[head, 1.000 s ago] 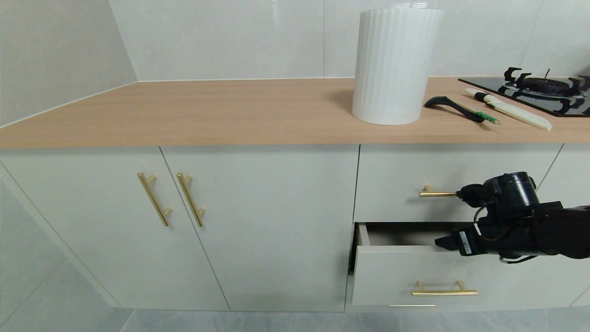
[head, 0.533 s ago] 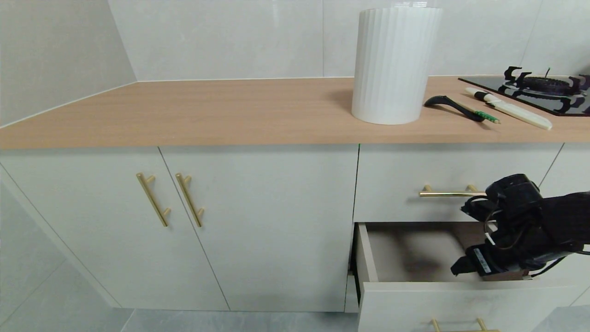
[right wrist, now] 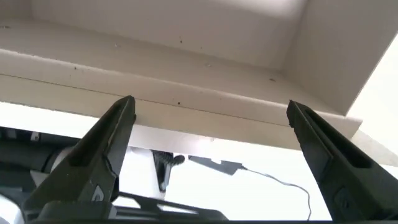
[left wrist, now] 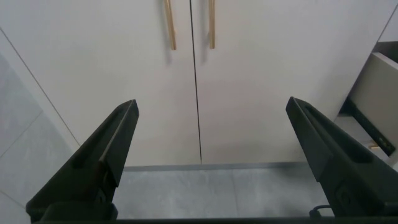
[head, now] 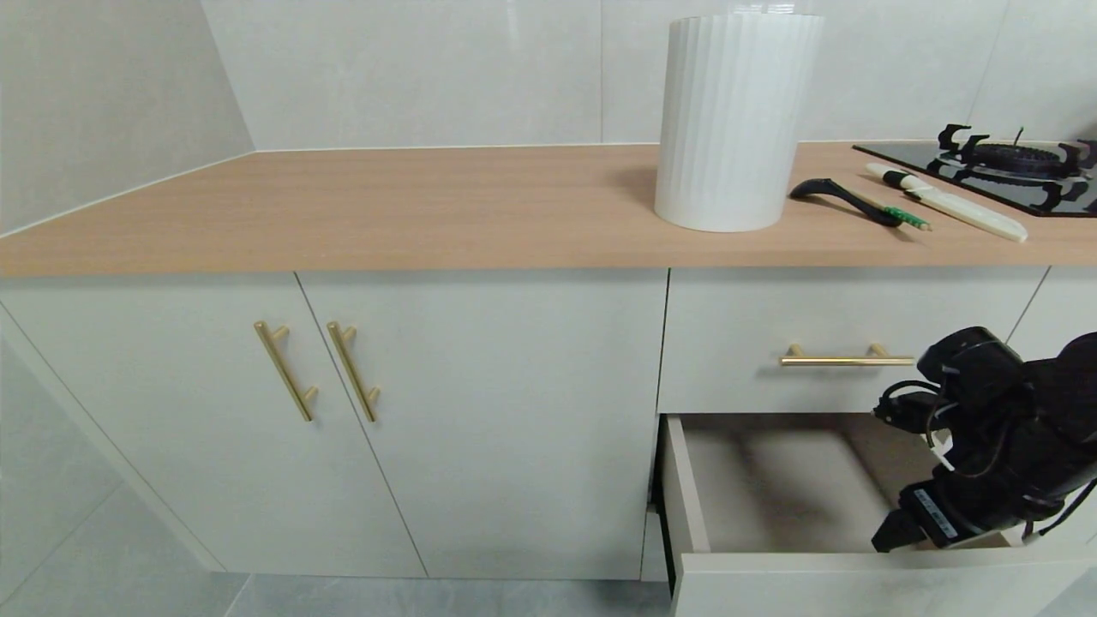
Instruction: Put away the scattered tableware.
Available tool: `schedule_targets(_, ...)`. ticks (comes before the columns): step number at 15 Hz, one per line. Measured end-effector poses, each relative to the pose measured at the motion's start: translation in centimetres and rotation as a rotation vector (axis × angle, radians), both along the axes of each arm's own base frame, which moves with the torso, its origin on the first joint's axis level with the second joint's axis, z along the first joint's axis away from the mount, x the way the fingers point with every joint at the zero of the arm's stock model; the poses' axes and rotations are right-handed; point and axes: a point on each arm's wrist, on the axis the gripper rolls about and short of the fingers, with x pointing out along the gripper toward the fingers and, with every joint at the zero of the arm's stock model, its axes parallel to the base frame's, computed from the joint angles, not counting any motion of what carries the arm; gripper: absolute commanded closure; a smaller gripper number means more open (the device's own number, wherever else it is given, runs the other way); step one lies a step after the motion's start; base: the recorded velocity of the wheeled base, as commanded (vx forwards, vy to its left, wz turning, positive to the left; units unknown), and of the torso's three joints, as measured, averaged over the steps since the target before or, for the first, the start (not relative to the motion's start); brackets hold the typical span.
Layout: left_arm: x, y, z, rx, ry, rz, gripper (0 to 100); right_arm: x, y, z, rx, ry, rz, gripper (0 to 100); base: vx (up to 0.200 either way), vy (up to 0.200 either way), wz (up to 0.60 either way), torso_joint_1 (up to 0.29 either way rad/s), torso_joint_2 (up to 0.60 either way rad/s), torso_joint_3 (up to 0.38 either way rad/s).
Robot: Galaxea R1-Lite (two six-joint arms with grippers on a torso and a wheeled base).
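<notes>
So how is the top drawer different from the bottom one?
The top drawer is shut flat; the bottom drawer sticks far out, open. The top drawer hides its inside; the bottom drawer shows its pale floor. The right gripper hangs open at the bottom drawer's front edge, while nothing touches the top drawer. Both have the same pale fronts.

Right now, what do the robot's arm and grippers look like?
The right arm is black and bulky, with a round cylindrical housing, looped black cables and a small white label near the wrist. The left gripper and right gripper each have two flat, black, wedge-shaped fingers.
</notes>
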Motion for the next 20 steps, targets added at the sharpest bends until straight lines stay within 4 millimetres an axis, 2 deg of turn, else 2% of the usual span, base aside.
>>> schedule_targets(8,0.0,0.0,0.0,0.000,0.000,0.000,0,-2.8,0.3,-0.2,-0.081,0.224,0.063,0,0.000,0.000,0.00,0.000,0.00,0.000)
schedule_targets(11,0.0,0.0,0.0,0.000,0.000,0.000,0,-3.1,0.8,-0.4,-0.091,0.243,0.095,0,0.000,0.000,0.00,0.000,0.00,0.000)
schedule_targets(16,0.0,0.0,0.0,0.000,0.000,0.000,0,-5.0,1.4,-1.5,-0.163,0.357,0.165,0,0.000,0.000,0.00,0.000,0.00,0.000)
schedule_targets(20,0.0,0.0,0.0,0.000,0.000,0.000,0,-5.3,1.5,-1.3,-0.179,0.360,0.173,0,0.000,0.000,0.00,0.000,0.00,0.000)
